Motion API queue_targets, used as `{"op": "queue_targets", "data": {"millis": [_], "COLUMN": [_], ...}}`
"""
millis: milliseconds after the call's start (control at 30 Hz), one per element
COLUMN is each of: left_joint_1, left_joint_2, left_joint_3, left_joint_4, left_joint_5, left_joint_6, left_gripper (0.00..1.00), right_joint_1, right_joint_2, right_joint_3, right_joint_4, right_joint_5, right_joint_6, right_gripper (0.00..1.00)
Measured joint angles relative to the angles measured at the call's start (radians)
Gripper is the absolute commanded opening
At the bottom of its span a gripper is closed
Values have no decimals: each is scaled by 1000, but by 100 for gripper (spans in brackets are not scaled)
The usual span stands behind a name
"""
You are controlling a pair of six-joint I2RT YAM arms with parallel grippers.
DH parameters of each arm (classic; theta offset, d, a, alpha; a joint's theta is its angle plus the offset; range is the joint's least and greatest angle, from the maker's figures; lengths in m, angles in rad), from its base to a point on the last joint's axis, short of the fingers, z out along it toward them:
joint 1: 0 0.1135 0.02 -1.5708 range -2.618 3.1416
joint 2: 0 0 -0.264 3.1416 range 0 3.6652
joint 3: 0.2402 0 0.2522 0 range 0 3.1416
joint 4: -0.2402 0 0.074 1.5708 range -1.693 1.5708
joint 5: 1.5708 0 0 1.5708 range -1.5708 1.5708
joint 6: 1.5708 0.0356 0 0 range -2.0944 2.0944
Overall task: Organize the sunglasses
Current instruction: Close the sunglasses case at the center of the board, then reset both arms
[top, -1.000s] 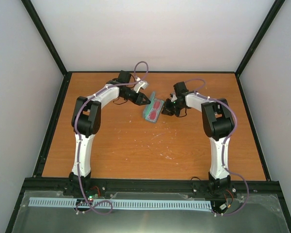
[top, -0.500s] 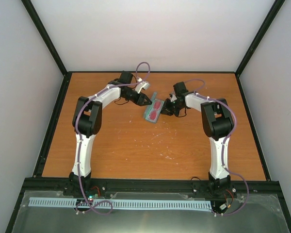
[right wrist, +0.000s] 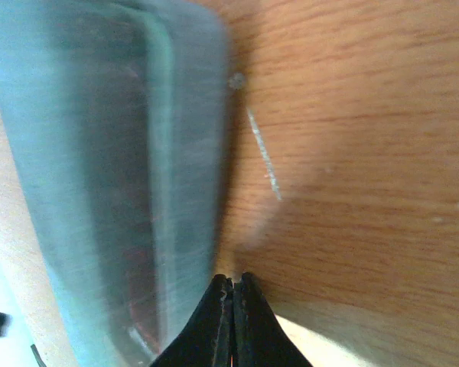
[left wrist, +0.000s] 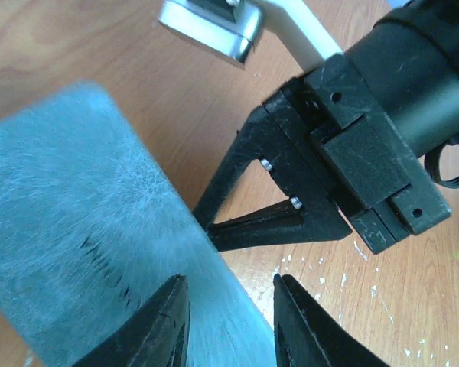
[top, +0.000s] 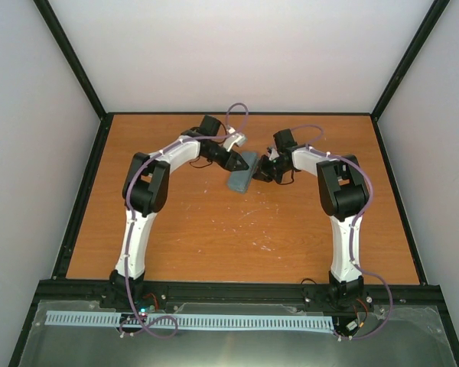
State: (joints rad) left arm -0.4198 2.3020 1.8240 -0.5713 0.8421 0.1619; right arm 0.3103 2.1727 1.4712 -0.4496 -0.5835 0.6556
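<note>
Left end effector, slightly spread, sits over the case's 12 o'clock end, with the right end effector pressed together at its 3 o'clock edge.

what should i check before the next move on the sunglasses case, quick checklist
1. Case closed: ok, the top view shows one blue-grey oblong.
2. Case fully latched: cannot tell, the right wrist view is blurred along the seam.
3. Sunglasses inside: ok, only a reddish streak shows at the seam.
4. Left gripper free: ok, open over the case, holding nothing.
5. Right gripper free: ok, shut and empty at the case's edge.
</note>
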Motion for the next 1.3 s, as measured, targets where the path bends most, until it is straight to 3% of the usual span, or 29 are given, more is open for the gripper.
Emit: {"op": "queue_targets", "data": {"millis": [333, 400, 467, 533, 567, 633, 667, 700, 800, 967, 1133, 1300], "left_joint_1": [-34, -34, -28, -17, -8, 16, 35, 55, 131, 242, 296, 352], "left_joint_2": [28, 27, 16, -10, -36, -86, -120, -151, -284, -544, -647, -656], "left_joint_3": [0, 0, -2, -10, -18, -23, -25, -29, -85, -306, -473, -620], "left_joint_4": [-13, -16, -18, -19, -21, -21, -20, -17, 21, 91, 92, 55], "left_joint_5": [-2, -11, -24, -34, -39, -51, -60, -69, -123, -274, -374, -437], "left_joint_6": [1, 1, 0, -1, -11, -14, -15, -18, -17, -3, 1, 2], "left_gripper": [30, 36, 49, 71, 95, 99, 100, 99, 99, 100, 99, 100], "right_joint_1": [7, 7, 5, 0, -5, -24, -37, -55, -113, -182, -186, -193], "right_joint_2": [2, -2, -17, -49, -73, -130, -163, -201, -310, -460, -497, -494], "right_joint_3": [-11, -15, -27, -50, -64, -93, -104, -116, -138, -137, -124, -124], "right_joint_4": [33, 32, 19, -10, -32, -72, -92, -109, -149, -229, -325, -388], "right_joint_5": [-11, -8, 4, 30, 44, 72, 85, 99, 140, 265, 375, 417], "right_joint_6": [-3, -10, -21, -39, -53, -77, -82, -92, -119, -189, -245, -253], "right_gripper": [3, 7, 14, 30, 37, 57, 89, 99, 100, 100, 100, 100]}}
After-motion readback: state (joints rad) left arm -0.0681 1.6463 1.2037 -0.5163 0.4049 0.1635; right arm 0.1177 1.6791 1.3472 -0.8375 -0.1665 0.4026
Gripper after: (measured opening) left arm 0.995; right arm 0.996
